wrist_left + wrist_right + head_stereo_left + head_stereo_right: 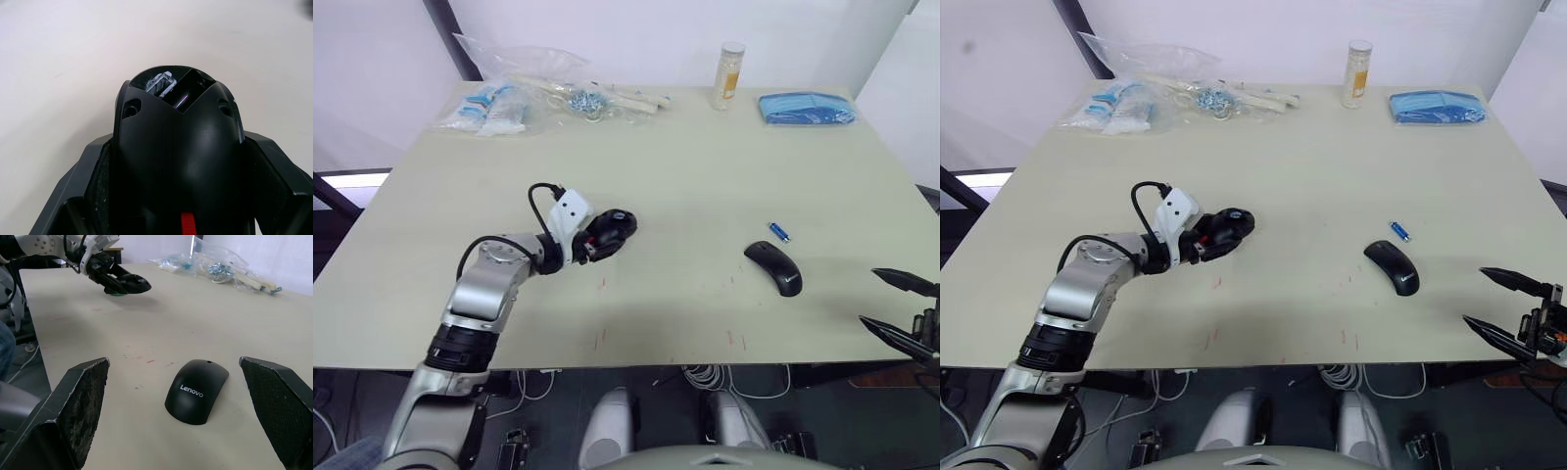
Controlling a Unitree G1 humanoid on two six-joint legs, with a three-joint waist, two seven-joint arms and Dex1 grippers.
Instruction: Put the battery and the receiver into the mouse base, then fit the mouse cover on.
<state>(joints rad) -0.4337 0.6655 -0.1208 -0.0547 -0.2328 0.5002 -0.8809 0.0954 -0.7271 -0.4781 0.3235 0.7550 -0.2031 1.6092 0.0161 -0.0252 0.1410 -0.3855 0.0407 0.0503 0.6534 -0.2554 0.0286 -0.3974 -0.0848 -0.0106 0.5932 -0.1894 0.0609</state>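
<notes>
Black fingers of the left gripper are seen clamped against both sides of the mouse base, which is held above the desk somewhat left of its middle. In the left wrist view the base's open compartment is seen at its far end, with a red mark showing at the near end. In the right wrist view a green patch is glimpsed beneath the held base, though what it is cannot be told.

At the desk's right part, the right gripper is positioned just off the near right edge, its two fingers spread wide apart with nothing between them. The mouse cover is found lying on the desk near that gripper, toward the near right edge, with pale lettering visible on its top in the right wrist view. The battery is seen lying flat just beyond the cover, close to it but apart from it.

Along the far edge, clear plastic bags of small parts are gathered toward the far left corner, a tall cylindrical container is stood upright right of centre, and a blue packet is placed near the far right corner.
</notes>
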